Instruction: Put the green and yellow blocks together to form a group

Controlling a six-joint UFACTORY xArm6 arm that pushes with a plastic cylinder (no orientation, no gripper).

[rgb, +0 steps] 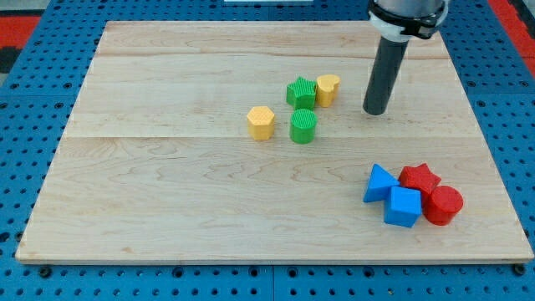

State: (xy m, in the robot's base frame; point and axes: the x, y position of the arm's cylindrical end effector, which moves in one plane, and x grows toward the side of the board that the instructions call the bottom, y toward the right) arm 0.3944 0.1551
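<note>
Now my tip (375,111) touches nothing — bare rod, no fingers to open | just right of yellow block (328,89) | wooden board (167,192) — blue pegboard (25,92) around

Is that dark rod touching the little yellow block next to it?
Apart. The camera view shows bare wood between my tip and the yellow heart block, which sits to the tip's left beside the green star block.

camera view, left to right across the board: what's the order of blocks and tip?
yellow hexagonal block → green star block and green cylinder (same column, order unclear) → yellow block → my tip → blue triangular block → blue cube → red star block → red cylinder
</note>
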